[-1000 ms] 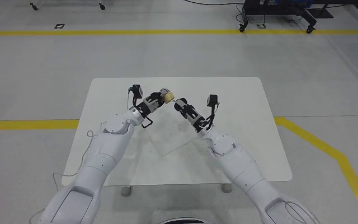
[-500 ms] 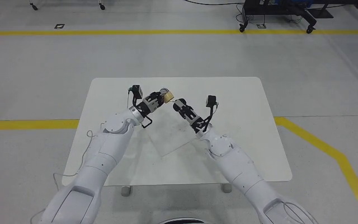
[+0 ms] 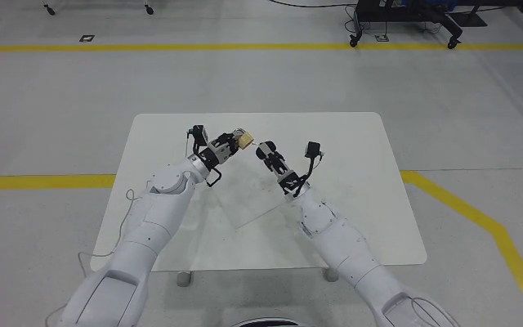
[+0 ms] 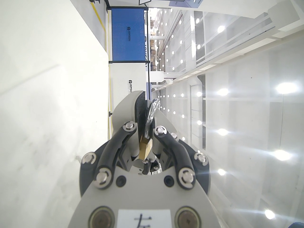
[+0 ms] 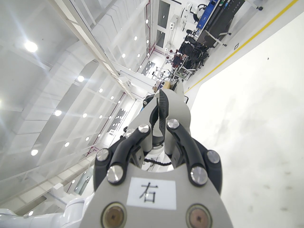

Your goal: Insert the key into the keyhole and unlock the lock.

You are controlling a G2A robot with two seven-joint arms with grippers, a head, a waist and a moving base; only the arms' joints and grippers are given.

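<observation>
Brass lock [image 3: 243, 140] sits just above centre in the top view, over the white table [image 3: 359, 221], clamped in the left gripper [image 3: 235, 142]. In the left wrist view the lock [image 4: 145, 148] is edge-on between the two fingers [image 4: 140, 100]. Its long axis runs in line with them, with the silvery shackle [image 4: 151, 110] toward the fingertips. The fingers cover much of it and the keyhole face is hidden. In the top view the brass end points at the right gripper [image 3: 263, 150], just beside it to the lower right. The right gripper's jaws are nearly together, pads [image 5: 163, 105] meeting at the tip. The key is too small to make out. Cannot tell whether the right gripper touches the lock.
</observation>
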